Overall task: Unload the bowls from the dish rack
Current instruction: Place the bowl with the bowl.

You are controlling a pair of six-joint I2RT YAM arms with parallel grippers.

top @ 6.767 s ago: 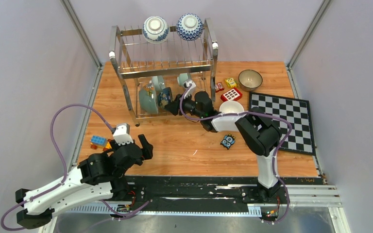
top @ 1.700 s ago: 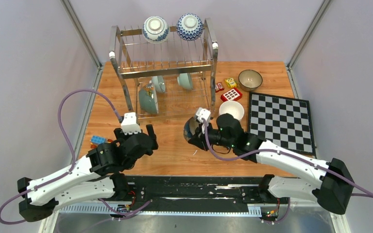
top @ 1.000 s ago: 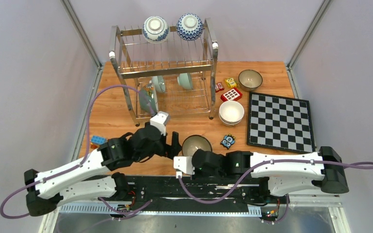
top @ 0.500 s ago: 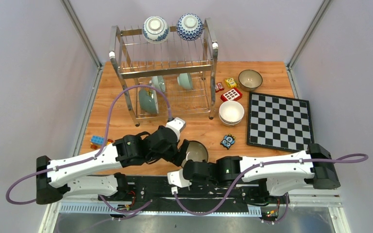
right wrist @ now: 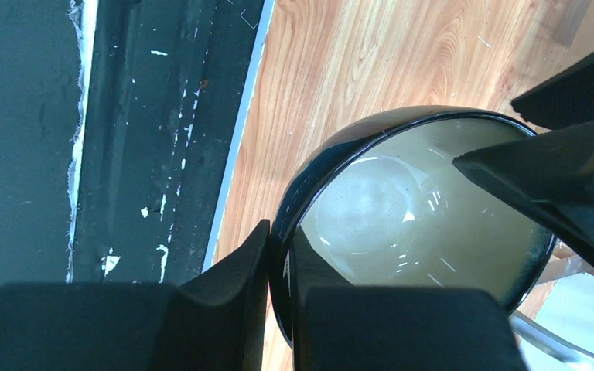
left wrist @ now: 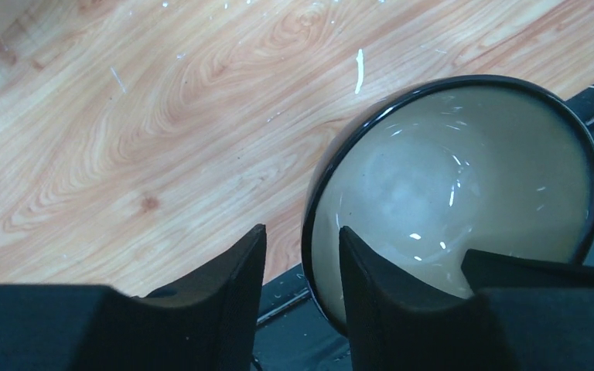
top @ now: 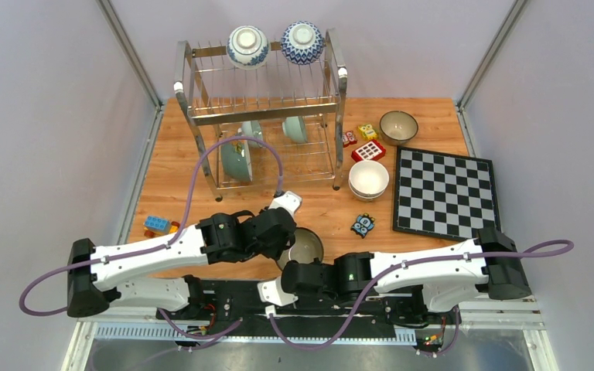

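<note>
Two grippers meet on one bowl. The right gripper point(right wrist: 278, 259) is closed on the rim of the dark bowl point(right wrist: 410, 209), at about 6 o'clock of the bowl in the top view. The left gripper point(left wrist: 302, 232) is narrow but not closed: its fingers point(left wrist: 224, 286) stand on both sides of the rim at about 9 o'clock, with a gap to each side. The bowl is at 6 o'clock of the table point(top: 170, 154), just inside the near edge; I cannot tell if it rests on the wood. The rack point(top: 263, 114) is at 12 o'clock, with two blue-and-white bowls point(top: 247, 45) on top and green bowls point(top: 236, 161) below.

I judge this as a handover. To do it well, the left fingers should close fully on the rim before the right ones let go, because the glaze looks smooth and the bowl is near the edge. Then carry it inward, toward the white bowl point(top: 369, 178) at 2 o'clock. No brand, label or writing can be read on anything.
</note>
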